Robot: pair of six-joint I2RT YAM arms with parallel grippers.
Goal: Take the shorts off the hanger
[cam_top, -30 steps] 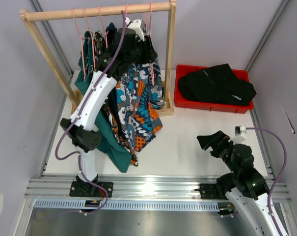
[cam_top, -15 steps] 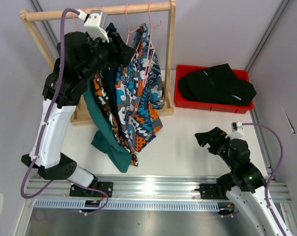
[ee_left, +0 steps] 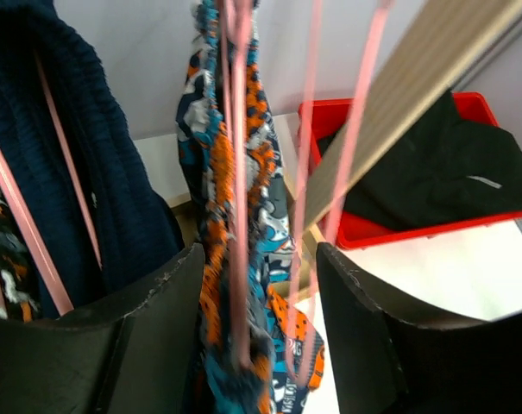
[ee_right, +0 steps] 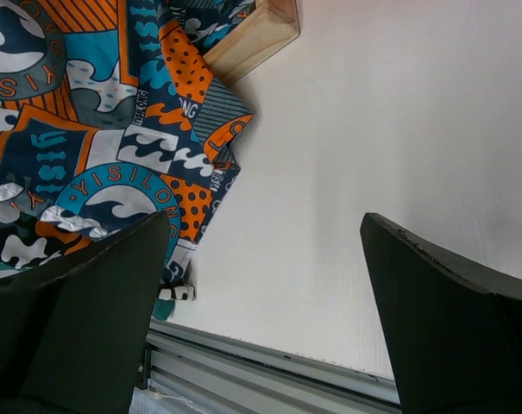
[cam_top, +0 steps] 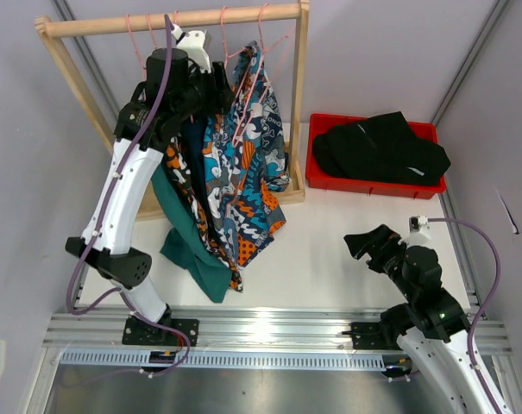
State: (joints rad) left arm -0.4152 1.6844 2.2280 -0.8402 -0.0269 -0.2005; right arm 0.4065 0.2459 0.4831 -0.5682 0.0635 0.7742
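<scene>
Blue-orange-white patterned shorts (cam_top: pixel 243 172) hang on a pink hanger (ee_left: pixel 239 172) from the wooden rack (cam_top: pixel 157 21). Navy shorts (cam_top: pixel 194 142), orange-grey-white camo shorts (cam_top: pixel 181 172) and teal-green shorts (cam_top: pixel 196 254) hang to their left. Black shorts (cam_top: pixel 381 147) lie in the red bin (cam_top: pixel 373 187). My left gripper (cam_top: pixel 230 82) is open, high at the rail. In the left wrist view (ee_left: pixel 259 259) the pink hanger and the patterned shorts (ee_left: pixel 222 172) pass between its jaws, with the navy shorts (ee_left: pixel 79 147) at its left. My right gripper (cam_top: pixel 364 246) is open and empty above the table (ee_right: pixel 265 224).
The rack's right post (cam_top: pixel 298 103) stands between the hanging shorts and the red bin (ee_left: pixel 399 231). More pink hangers (cam_top: pixel 148 52) hang along the rail. The patterned shorts' hem (ee_right: pixel 88 129) reaches the table beside the rack's wooden foot (ee_right: pixel 252 39). A metal rail (cam_top: pixel 261 332) runs along the near edge.
My left arm has risen a little and moved left at the hangers along the rail. The patterned shorts have shifted. The right arm has barely moved.
</scene>
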